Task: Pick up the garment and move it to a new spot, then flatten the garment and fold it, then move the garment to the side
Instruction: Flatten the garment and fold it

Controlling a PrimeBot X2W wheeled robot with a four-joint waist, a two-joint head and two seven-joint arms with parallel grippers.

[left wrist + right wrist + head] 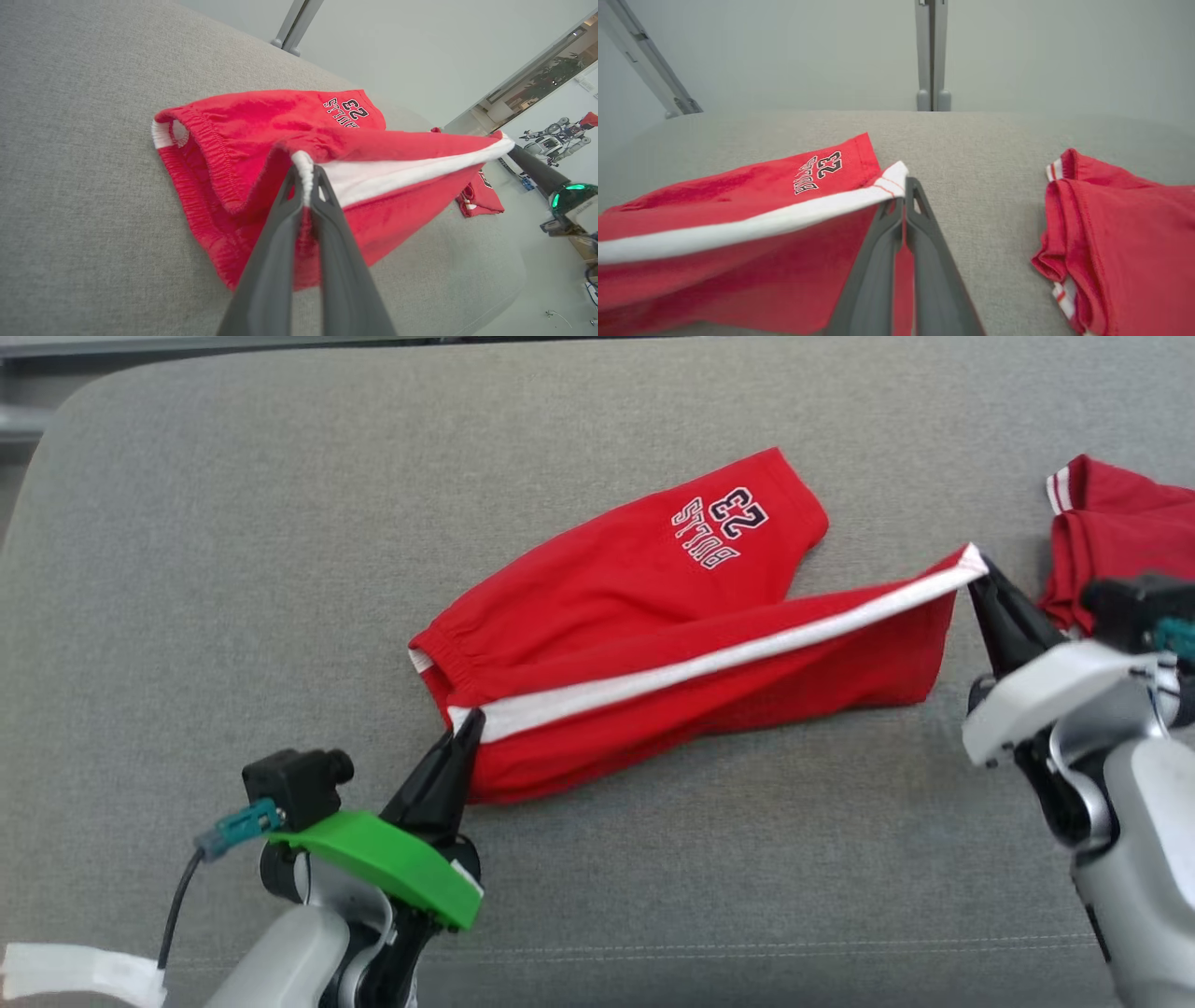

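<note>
Shorts (653, 644) corner hidden between right fingers (1008, 621); neighbouring red garment (1120, 532) cut off.

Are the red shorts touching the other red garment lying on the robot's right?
Apart. The right wrist view shows a strip of bare grey cushion between the shorts and the other red garment.

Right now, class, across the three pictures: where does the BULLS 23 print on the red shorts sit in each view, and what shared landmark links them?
Head view: BULLS 23 print upper centre, upside down, on the far leg of the red shorts.
Left wrist view: print above centre, upside down, just above the lifted fold.
Right wrist view: print left of centre, turned sideways.
Shared landmark: the white stripe running below the print.
</note>
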